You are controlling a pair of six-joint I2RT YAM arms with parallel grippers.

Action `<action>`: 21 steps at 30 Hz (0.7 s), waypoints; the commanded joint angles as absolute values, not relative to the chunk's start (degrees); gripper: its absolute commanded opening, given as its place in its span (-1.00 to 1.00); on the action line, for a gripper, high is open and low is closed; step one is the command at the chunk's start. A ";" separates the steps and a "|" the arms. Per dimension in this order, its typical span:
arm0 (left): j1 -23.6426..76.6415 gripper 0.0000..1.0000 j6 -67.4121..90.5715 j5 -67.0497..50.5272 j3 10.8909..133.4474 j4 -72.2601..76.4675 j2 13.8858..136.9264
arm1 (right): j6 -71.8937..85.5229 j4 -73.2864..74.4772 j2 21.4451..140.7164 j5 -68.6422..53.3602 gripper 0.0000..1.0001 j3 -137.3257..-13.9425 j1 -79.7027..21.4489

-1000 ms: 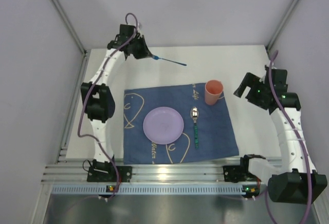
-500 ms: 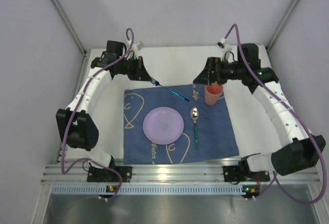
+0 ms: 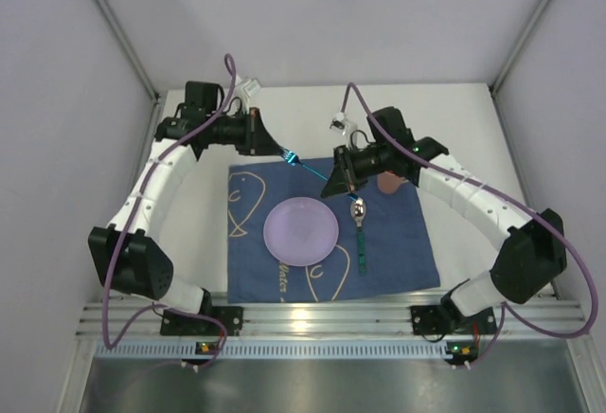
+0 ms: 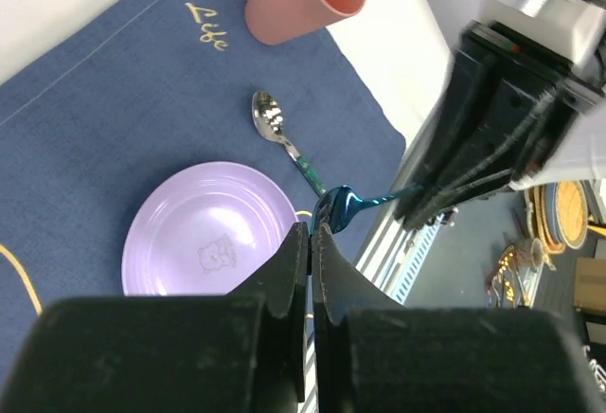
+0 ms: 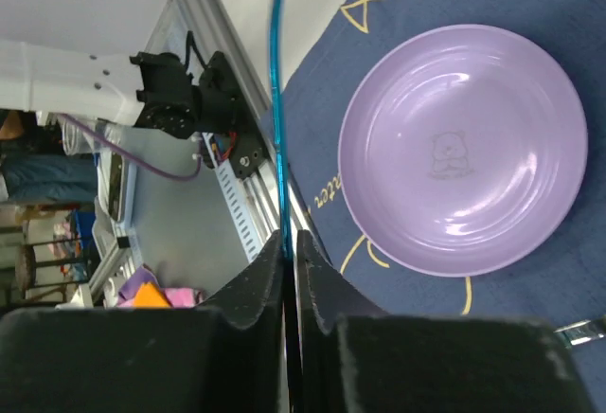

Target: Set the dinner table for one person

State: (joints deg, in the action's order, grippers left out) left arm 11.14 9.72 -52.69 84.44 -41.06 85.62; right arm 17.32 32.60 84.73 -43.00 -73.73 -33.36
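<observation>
A blue utensil (image 3: 311,170) hangs in the air over the far edge of the blue cloth (image 3: 398,242), held at both ends. My left gripper (image 3: 281,154) is shut on its shiny head (image 4: 337,212). My right gripper (image 3: 343,184) is shut on its thin handle (image 5: 277,100). Below lie a purple plate (image 3: 301,230) and a silver spoon with a green handle (image 3: 360,228), both on the cloth. A pink cup (image 3: 390,184) stands at the cloth's far right corner, partly hidden by the right arm. The white dinner table (image 3: 454,129) lies under it all.
Grey walls close in the table on three sides. A slotted aluminium rail (image 3: 322,323) runs along the near edge, with both arm bases on it. The right arm arches over the cloth's right side.
The right arm swung in from the right side to the centre and its jaws shut on the utensil's handle. The left gripper carried the utensil nearer, over the cloth's far edge.
</observation>
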 commanded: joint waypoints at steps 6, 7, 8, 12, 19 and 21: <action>10.99 0.15 27.48 -24.44 80.96 -31.04 82.71 | 24.61 18.99 79.45 -44.74 -1.00 -68.56 -34.89; 10.90 0.75 29.95 -20.95 78.60 -30.59 80.79 | 24.52 18.98 79.54 -44.48 -1.00 -68.55 -34.89; 10.90 0.96 35.71 -19.61 76.66 -29.72 79.47 | 24.70 18.98 79.54 -43.86 -1.00 -68.64 -34.89; 11.25 0.96 52.17 -22.76 61.99 -8.58 71.29 | 25.05 18.63 79.63 -41.40 -1.00 -69.69 -34.89; 15.46 0.93 66.17 -19.89 50.46 3.77 62.60 | 26.89 17.49 81.65 -37.53 -1.00 -73.21 -34.89; 15.99 0.95 66.18 -17.76 49.92 5.27 60.39 | 27.24 17.49 82.26 -37.36 -1.00 -73.73 -34.80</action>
